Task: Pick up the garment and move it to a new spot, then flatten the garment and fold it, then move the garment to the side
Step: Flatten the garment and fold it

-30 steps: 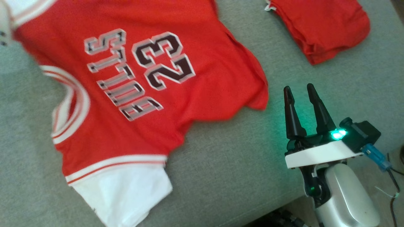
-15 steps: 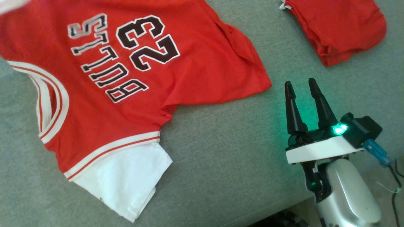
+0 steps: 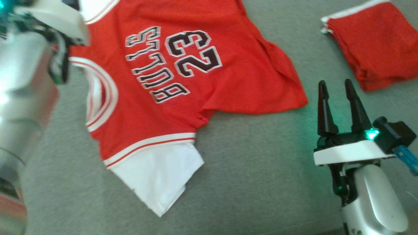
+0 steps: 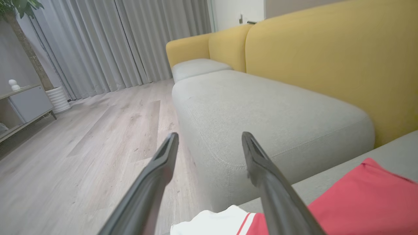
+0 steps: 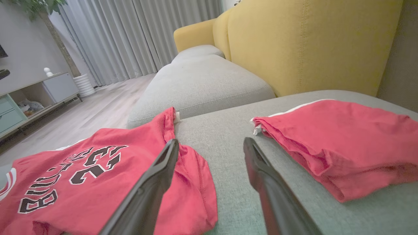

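L end effector wide, empty, above white-trimmed edge of jersey. Jersey: thin limp red fabric, white banded trim, print-up on coarse grey sofa seat, hem corner rucked; prob. best flattened by pinching edges low & drawing outward, no lift. R end effector wide, empty, near hem; folded red garment beyond, apart.

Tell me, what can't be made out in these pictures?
- Head view: the jersey is cut off by the top edge, and one corner sits behind the blurred left arm.
- Head view: the folded red garment runs past the right edge, and its kind is unclear.
- Left wrist view: the jersey lettering falls outside the frame.
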